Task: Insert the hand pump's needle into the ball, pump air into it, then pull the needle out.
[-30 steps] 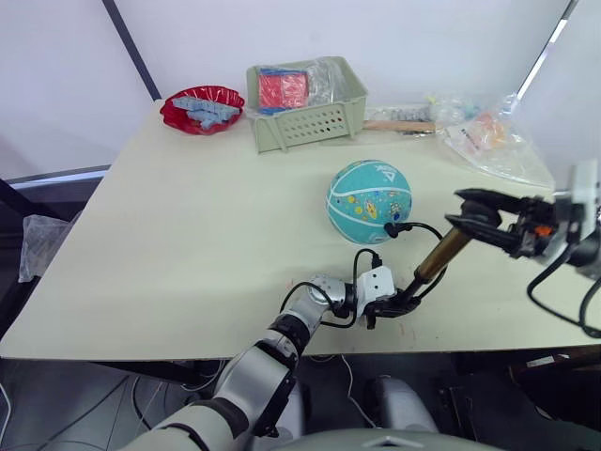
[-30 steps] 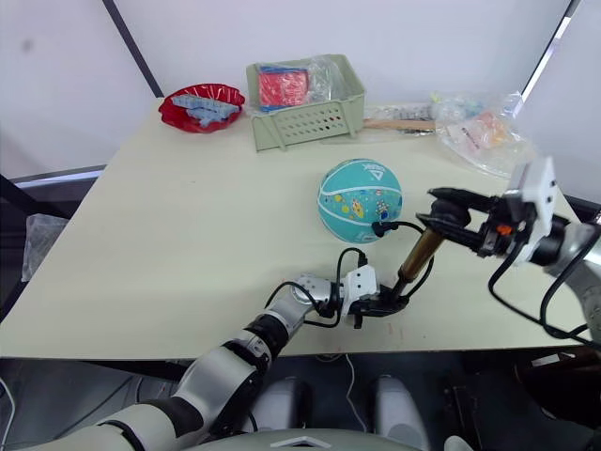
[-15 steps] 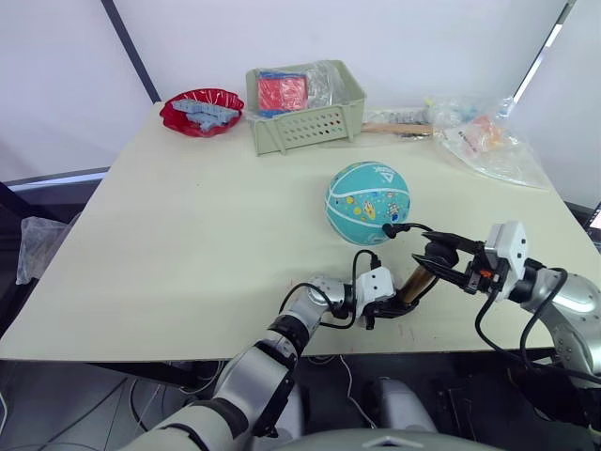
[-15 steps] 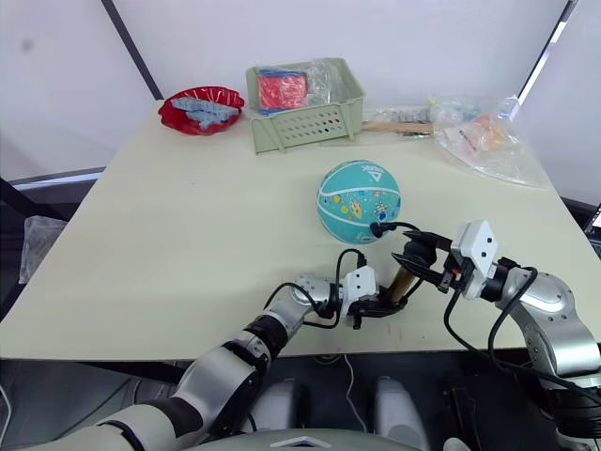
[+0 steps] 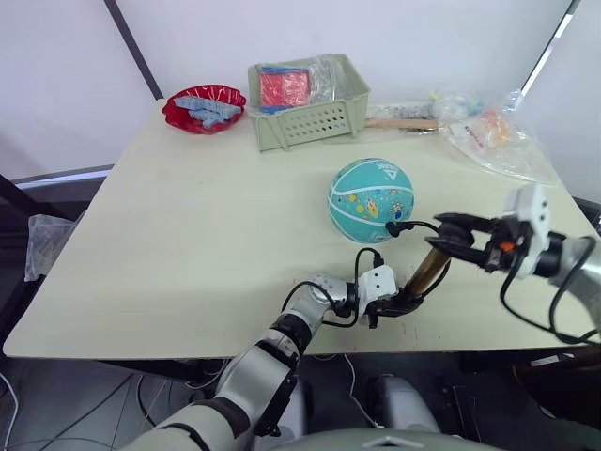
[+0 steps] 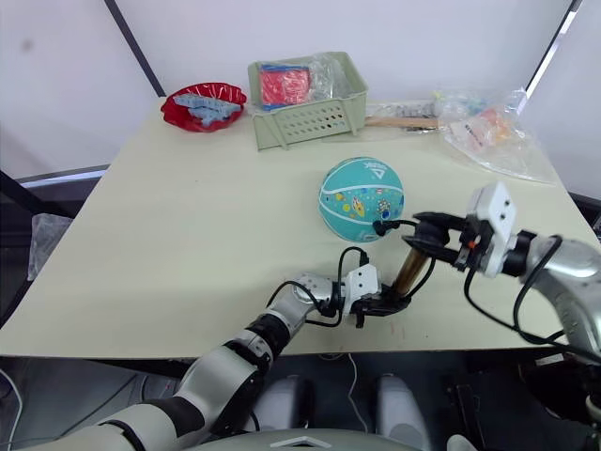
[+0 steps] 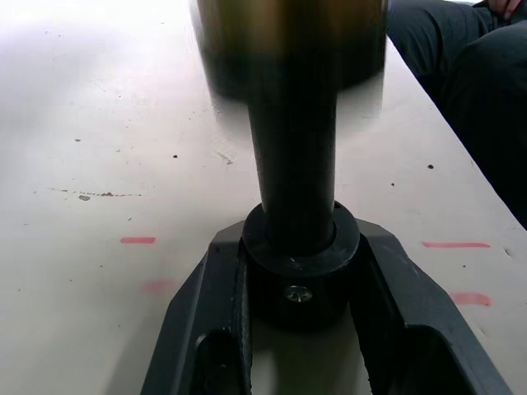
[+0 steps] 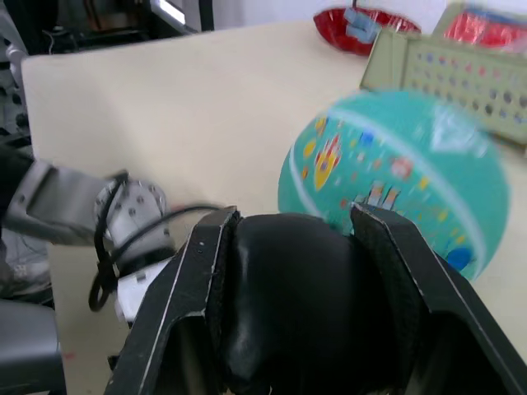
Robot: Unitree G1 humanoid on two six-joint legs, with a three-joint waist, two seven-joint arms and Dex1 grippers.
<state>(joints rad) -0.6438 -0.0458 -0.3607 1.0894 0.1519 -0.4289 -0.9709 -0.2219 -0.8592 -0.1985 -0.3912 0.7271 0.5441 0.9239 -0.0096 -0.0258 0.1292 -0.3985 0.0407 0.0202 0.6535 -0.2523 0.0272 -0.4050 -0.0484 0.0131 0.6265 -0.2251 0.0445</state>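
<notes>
Red plastic bowl (image 5: 203, 108) is sitting at the table's (image 5: 169, 244) far left corner, with a green basket (image 5: 307, 117) beside it. Near the front edge, the left gripper (image 5: 402, 303) is clamping the black end cap of the hand pump (image 5: 430, 267), which is leaning up to the right. The teal ball (image 5: 370, 199) is resting just behind it, with the thin hose looping to its lower side; the needle is too small to make out. The right gripper (image 5: 452, 232) is gripping the pump's black T-handle.
</notes>
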